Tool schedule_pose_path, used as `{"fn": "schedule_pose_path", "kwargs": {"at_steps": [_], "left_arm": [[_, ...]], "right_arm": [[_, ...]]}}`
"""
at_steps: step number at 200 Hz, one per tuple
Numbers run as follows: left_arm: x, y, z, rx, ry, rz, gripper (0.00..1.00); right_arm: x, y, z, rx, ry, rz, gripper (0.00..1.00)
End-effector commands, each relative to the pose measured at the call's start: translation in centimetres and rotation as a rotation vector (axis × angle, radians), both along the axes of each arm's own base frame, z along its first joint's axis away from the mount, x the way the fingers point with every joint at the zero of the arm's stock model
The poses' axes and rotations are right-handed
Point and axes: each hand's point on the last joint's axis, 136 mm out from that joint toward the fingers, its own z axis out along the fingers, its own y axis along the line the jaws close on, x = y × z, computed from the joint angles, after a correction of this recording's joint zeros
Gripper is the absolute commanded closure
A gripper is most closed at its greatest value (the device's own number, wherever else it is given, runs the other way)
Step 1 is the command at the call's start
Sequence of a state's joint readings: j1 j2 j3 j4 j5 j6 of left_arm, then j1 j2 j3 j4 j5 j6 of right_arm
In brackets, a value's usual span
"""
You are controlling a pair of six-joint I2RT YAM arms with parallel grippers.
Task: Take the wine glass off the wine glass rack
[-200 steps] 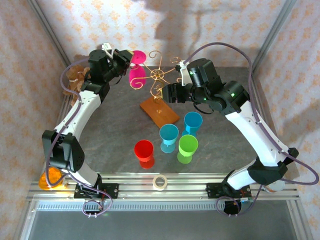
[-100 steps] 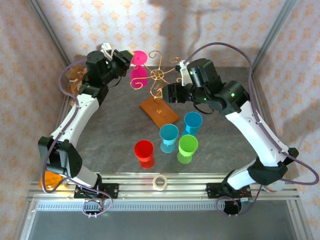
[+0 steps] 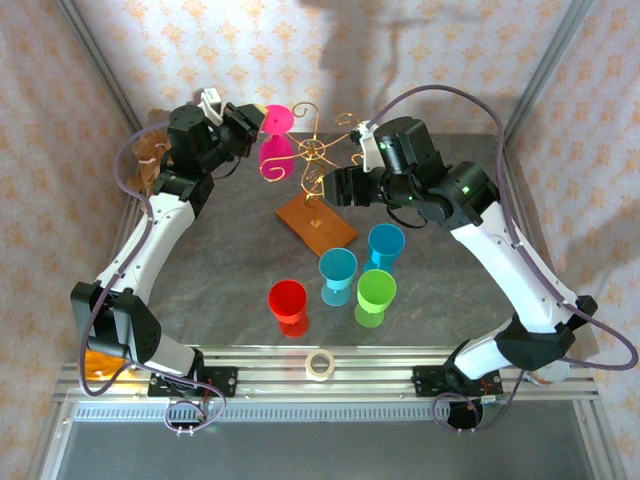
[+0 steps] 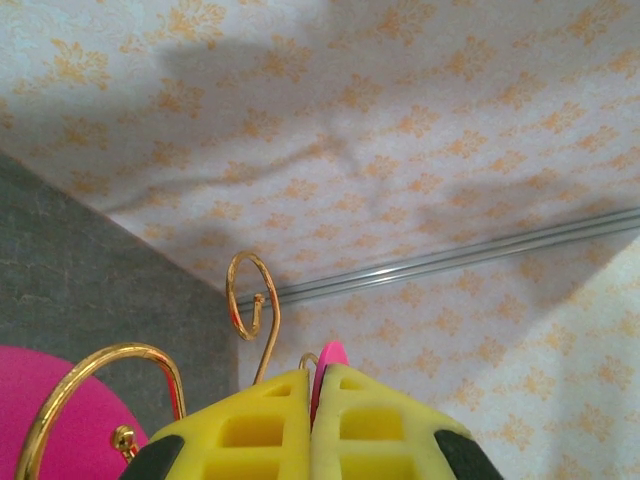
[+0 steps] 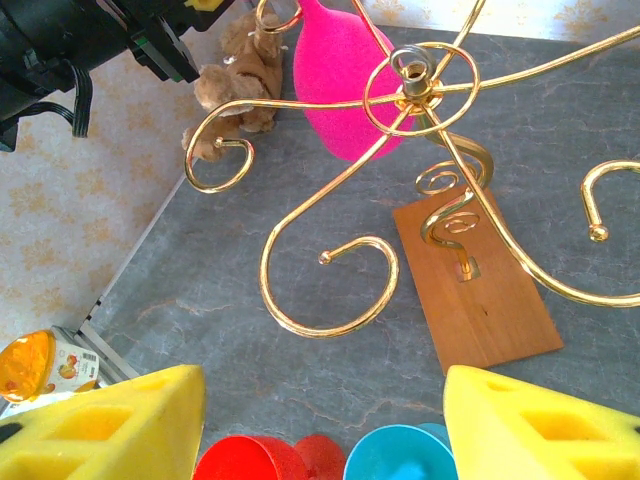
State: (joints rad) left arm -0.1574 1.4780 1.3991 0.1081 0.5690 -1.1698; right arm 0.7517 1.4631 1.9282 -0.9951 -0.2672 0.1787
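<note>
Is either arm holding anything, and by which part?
The left gripper pinches the pink wine glass by its foot's rim; the right gripper holds nothing.

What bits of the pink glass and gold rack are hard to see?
- Left wrist view: the yellow fingers of the left gripper cover most of the wine glass foot.
- Right wrist view: top edge cuts off its stem, bottom edge the red cup.
- Top view: the wine glass rack wires are too thin to tell if it's hooked.

pink wine glass (image 4: pixel 55 410) runs off the corner in the left wrist view, rest hidden behind the yellow fingers (image 4: pixel 260 435) except a sliver
</note>
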Motion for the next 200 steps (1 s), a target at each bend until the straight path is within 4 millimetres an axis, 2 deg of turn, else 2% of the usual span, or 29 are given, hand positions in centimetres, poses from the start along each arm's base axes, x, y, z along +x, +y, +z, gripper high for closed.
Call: {"fn": "schedule_pose_path", "kwargs": {"at_steps": [1, 68, 103, 154, 182, 200], "left_arm": [[-1.2, -0.5, 1.6, 0.004, -0.043, -0.039, 1.00], [-2.7, -0.2, 1.6, 0.015, -0.044, -0.042, 1.00], [-3.8, 0.9, 1.6, 0.061, -0.044, -0.013, 1.00], [-6.1, 4.1, 1.2, 0.147, -0.041, 0.061, 1.00], [-8.1, 6.1, -0.1, 0.288, -0.011, 0.095, 1.00], [-9.1, 7.3, 0.1, 0.367, -0.024, 0.105, 1.00]], "right_arm": [[-0.3, -0.4, 2.2, 0.048, -0.051, 0.001, 0.35], [-0.2, 0.1, 2.7, 0.043, -0.055, 0.025, 0.35], [-0.1, 0.4, 2.9, 0.055, -0.055, 0.036, 0.35], [-0.3, 0.7, 3.2, 0.075, -0.050, 0.045, 0.35], [-0.5, 0.7, 3.3, 0.081, -0.046, 0.051, 0.35], [-0.7, 0.7, 3.4, 0.087, -0.046, 0.058, 0.35]]}}
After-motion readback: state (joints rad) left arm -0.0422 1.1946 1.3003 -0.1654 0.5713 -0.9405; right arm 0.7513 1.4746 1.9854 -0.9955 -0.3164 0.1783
